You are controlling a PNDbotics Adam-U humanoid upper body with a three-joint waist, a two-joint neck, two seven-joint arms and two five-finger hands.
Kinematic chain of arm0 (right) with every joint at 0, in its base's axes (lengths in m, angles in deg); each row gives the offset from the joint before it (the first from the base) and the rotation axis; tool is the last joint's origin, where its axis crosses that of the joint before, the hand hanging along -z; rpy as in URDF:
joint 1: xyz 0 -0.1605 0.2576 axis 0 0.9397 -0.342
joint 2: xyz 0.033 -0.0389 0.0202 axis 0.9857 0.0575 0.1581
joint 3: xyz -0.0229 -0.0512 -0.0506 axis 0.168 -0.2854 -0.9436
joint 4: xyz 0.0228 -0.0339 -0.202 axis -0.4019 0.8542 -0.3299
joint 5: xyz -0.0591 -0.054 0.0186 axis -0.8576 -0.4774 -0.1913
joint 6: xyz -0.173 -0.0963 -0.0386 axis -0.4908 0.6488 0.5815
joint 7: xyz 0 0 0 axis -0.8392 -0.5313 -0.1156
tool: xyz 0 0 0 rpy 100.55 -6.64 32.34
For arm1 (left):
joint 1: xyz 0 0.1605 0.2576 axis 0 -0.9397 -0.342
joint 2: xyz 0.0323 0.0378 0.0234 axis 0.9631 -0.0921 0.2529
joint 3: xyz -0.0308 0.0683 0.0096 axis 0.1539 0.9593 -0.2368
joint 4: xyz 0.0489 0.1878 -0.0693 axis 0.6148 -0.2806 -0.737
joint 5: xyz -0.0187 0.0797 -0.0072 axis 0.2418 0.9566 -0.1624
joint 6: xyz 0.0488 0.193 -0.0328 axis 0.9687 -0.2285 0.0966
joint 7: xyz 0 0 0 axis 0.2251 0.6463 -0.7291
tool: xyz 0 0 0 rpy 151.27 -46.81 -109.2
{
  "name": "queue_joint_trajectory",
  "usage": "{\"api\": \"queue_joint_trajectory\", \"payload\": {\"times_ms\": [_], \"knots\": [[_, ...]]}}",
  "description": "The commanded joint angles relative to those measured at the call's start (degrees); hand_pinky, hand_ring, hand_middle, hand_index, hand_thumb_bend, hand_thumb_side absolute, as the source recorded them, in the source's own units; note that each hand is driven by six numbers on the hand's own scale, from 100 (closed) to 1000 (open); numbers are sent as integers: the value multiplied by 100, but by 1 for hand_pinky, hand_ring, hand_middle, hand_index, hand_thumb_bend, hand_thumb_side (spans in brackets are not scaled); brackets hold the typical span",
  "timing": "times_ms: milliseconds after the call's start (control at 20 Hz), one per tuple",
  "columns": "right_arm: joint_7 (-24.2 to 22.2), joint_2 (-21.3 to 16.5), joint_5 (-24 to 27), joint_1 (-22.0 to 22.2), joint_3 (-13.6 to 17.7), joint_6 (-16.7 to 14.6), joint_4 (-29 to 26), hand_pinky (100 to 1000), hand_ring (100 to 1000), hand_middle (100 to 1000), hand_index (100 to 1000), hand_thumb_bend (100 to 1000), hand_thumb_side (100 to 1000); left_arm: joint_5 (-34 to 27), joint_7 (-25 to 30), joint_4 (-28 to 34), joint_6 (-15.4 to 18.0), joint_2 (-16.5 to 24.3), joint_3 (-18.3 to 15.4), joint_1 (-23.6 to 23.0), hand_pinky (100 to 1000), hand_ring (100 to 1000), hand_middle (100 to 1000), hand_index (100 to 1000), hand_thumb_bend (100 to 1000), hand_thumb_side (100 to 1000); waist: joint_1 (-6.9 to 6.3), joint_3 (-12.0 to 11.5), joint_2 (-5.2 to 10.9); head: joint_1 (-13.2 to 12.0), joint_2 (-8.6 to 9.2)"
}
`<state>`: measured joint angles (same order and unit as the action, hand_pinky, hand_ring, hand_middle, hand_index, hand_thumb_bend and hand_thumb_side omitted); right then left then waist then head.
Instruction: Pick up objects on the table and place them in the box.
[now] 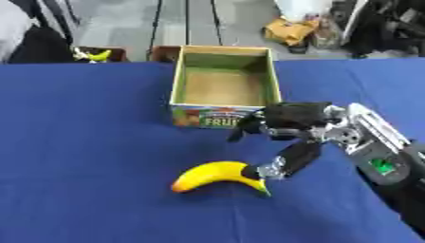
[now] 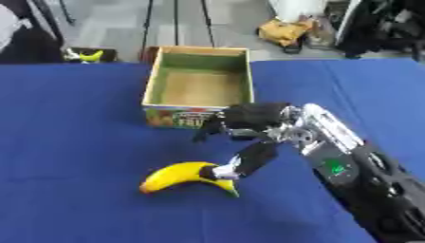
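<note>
Table [image 1: 83, 156] fills most of frame. Box [image 1: 222, 85] at upper centre, on table near far edge. Banana [image 1: 214, 174] below box, lower centre, on table, apart from box. Right hand [image 1: 291, 124] enters from right edge, between box and banana; thumb hovers above banana's right end; fingers before box's front wall.

Table cover: I see a blue cloth [image 1: 91, 142].
Beyond the cloth's far edge: grey floor [image 1: 232, 21].
On that floor: a crumpled yellow-orange bag [image 1: 292, 29].
</note>
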<state>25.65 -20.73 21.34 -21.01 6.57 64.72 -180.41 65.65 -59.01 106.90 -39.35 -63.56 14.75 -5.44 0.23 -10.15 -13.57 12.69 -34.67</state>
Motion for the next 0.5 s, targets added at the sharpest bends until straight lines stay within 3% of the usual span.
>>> {"api": "queue_joint_trajectory", "payload": {"times_ms": [50, 500], "knots": [[-6, -98, 41, -49, 88, 4, -89, 754, 804, 746, 902, 338, 1000, 18, -21, 109, 0, 65, -39, 37, 433, 422, 485, 644, 100, 1000, -12, 8, 75, -20, 36], [-9, -76, -21, -90, 53, -17, -80, 749, 812, 744, 903, 363, 1000, 17, -14, 109, -6, 69, -33, 50, 433, 422, 484, 644, 100, 1000, 8, -15, 74, -35, 7]]}}
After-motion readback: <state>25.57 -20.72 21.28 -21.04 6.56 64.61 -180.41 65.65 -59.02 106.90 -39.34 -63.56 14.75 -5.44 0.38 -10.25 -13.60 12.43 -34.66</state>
